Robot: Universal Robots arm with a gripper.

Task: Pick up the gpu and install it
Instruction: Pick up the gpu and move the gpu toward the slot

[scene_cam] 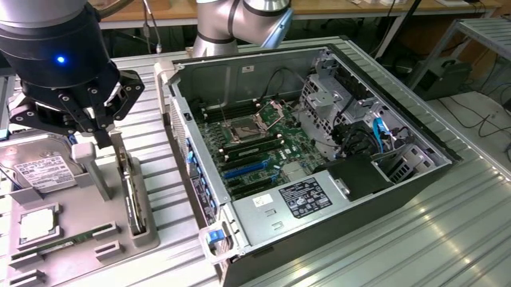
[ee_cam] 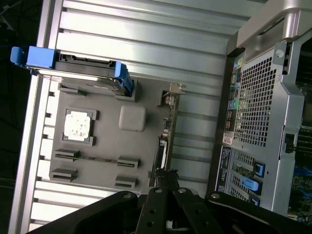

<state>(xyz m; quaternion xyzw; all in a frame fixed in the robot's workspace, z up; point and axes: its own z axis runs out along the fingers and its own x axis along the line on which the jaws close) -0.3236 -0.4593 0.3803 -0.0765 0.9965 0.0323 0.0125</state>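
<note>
At the left of the exterior view, a hard drive (scene_cam: pixel 36 170) is lying flat in a grey tray (scene_cam: pixel 80 209) on the tabletop (scene_cam: pixel 447 239), with a processor chip (scene_cam: pixel 36 224) and a memory stick (scene_cam: pixel 48 245) sitting below it in the frame. Above the tray, in the upper left of the frame, the end effector (scene_cam: pixel 100 137) is hanging with its fingers looking pressed together and nothing between them. The gpu (scene_cam: pixel 131 194) is standing on edge in a slot along the tray's right side, just below and to the right of the fingertips, not touched by them as far as I can judge. Its long axis is running from mid-frame down toward the lower edge, roughly alongside the near wall of the open computer case (scene_cam: pixel 231 78), which is taking up the centre and right. In the wrist view, the end effector (ee_cam: pixel 165 178) is sitting over one end of the gpu (ee_cam: pixel 165 131), whose length is stretching straight away from the fingertips.
</note>
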